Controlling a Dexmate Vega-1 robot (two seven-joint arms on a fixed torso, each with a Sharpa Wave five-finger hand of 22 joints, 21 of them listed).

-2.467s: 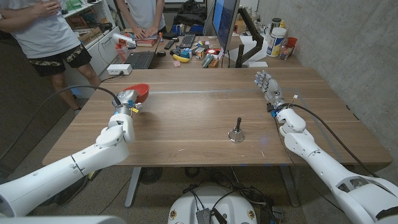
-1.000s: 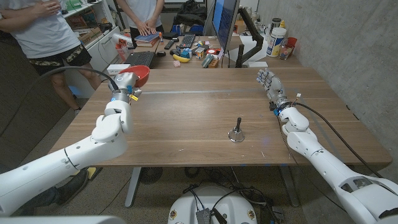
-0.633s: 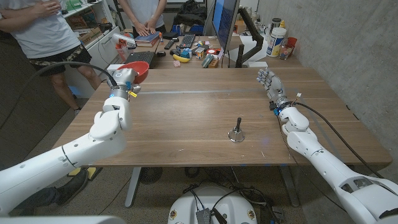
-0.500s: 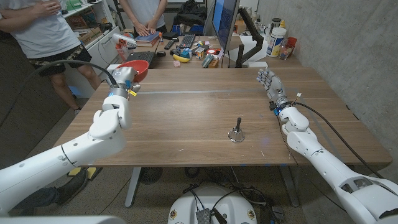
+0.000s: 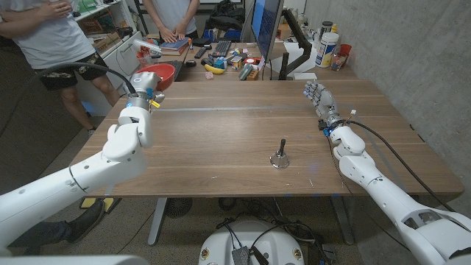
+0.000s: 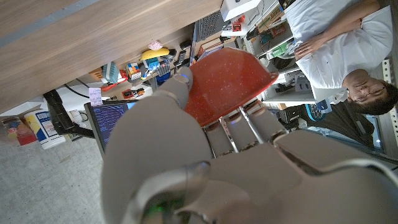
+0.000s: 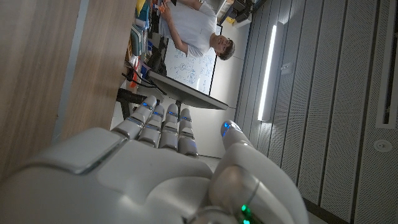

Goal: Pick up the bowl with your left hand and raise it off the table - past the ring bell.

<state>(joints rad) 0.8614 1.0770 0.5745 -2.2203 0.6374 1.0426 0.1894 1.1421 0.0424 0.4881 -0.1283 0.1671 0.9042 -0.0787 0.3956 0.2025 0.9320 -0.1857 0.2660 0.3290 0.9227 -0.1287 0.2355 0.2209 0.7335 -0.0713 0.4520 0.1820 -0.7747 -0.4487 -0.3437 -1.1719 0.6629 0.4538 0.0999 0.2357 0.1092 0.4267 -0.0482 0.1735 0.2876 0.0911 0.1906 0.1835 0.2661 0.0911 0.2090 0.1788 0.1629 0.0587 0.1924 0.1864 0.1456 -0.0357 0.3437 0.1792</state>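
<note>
Red and speckled, the bowl sits in the grip of the left hand, lifted clear of the wooden worktop at its far left corner, toward ten o'clock in the head view. In the left wrist view the hand's fingers reach up along the bowl's underside while the thumb curls against its side, so the bowl is firmly held. The left arm stretches in from seven o'clock, a black cable arching beside it. Well apart from the bowl, the ring bell stands upright on the worktop near the front edge, right of centre, at about five o'clock from the bowl. The right hand is at two o'clock near the worktop's right side, holding nothing, its fingers straight and side by side; the right wrist view shows those fingers extended with the thumb set apart. Beyond the worktop's far edge, at twelve o'clock, a cluttered desk carries a monitor and small items, and two people stand at eleven o'clock.
</note>
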